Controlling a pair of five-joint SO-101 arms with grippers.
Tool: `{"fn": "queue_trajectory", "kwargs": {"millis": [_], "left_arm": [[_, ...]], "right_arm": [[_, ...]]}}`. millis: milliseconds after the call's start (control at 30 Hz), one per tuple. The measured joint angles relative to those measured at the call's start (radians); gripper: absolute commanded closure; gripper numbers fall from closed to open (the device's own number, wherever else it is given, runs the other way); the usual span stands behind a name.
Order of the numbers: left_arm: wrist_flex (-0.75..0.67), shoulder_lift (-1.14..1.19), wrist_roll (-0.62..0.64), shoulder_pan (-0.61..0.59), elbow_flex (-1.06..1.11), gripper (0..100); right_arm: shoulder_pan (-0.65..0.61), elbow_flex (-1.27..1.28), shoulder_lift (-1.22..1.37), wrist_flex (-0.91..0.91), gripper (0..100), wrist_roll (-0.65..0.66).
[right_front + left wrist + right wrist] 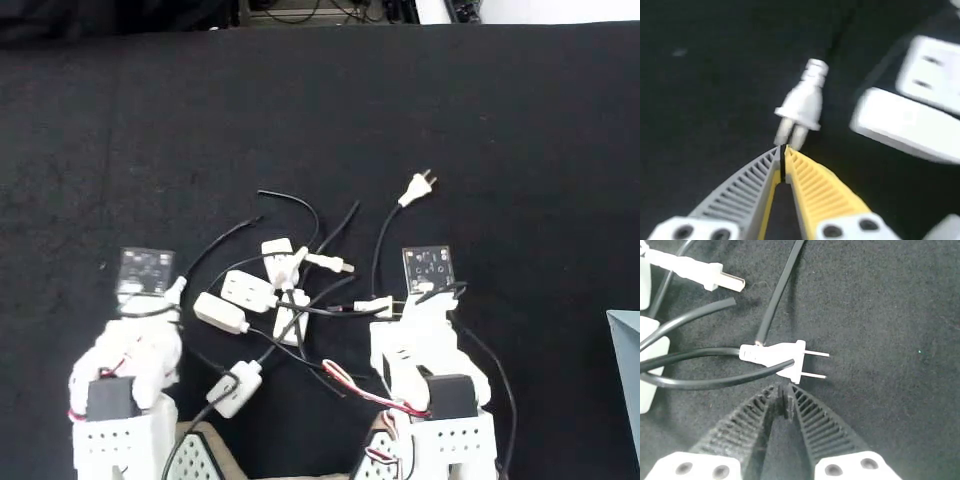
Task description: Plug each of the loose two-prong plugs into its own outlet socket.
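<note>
White plastic sockets (247,291) lie tangled in black cords (782,285) near the table's (500,120) front edge, between the arms. The left gripper (784,150), jaws together and empty, sits just at the prongs of a plug (802,102). The right gripper (785,390), jaws likewise together, sits just beside a second plug (775,357). Both plugs look light, hard and slippery. Best held by the moulded body, not the thin prongs; stiff cords may tug.

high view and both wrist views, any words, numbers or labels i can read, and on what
None can be read.
Plug: plain white, no print shows.
Blurred plug and socket: too blurred to tell.
Left board and right board on the arms: marks too small to read.
</note>
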Motion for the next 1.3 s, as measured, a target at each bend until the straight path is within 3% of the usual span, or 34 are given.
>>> {"fn": "queue_trajectory", "kwargs": {"millis": [133,400,633,933,1100,1300], "left_arm": [[-0.028,-0.002,0.0,-0.11,-0.011,97],[-0.043,-0.002,0.0,-0.215,-0.011,97],[-0.043,0.0,-0.066,-0.236,-0.011,97],[-0.043,0.002,-0.091,-0.236,-0.011,97],[-0.043,0.002,-0.091,-0.236,-0.011,97],[-0.043,0.002,-0.091,-0.236,-0.011,97]], "right_arm": [[0.038,-0.02,0.0,0.003,98.5,0.068],[0.066,-0.095,0.0,-0.057,98.4,0.396],[0.101,-0.37,0.017,-0.058,98.3,0.442],[0.196,-0.835,0.575,-0.028,98.3,0.462],[0.199,-1.026,0.895,-0.025,98.2,0.402],[0.199,-1.169,1.206,-0.025,85.0,0.439]]}}
